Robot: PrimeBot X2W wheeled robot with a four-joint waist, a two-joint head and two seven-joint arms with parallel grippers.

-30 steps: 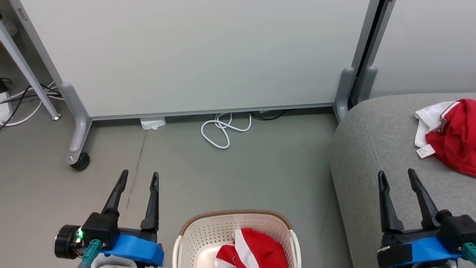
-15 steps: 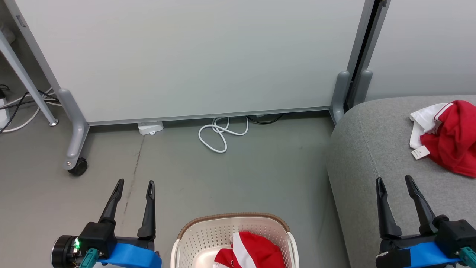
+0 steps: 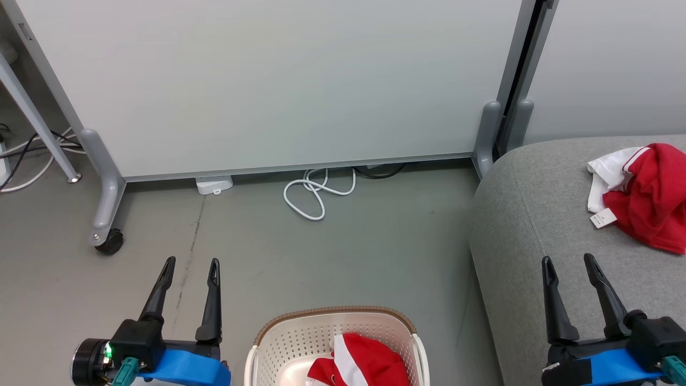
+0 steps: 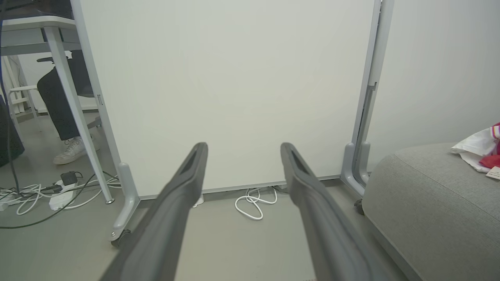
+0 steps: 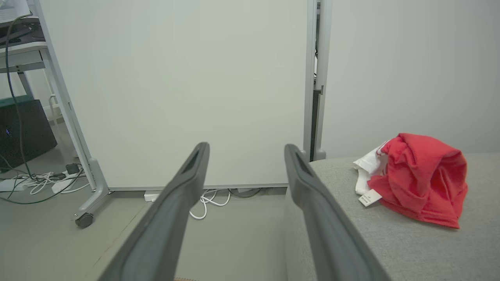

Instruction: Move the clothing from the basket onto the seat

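Nearest the robot, a crumpled red garment with a white stripe lies in the basket, with the left fingers and right fingers spread, empty, flanking it. A shallow pinch might snag the perforated wall or drop the cloth. Farther right, the second garment sits bunched on the seat

- A pale partition panel stands on grey feet, with a black caster under one foot.
- A white cable lies looped on the grey floor, close to the panel.
- A person's white shoe is near a desk leg.
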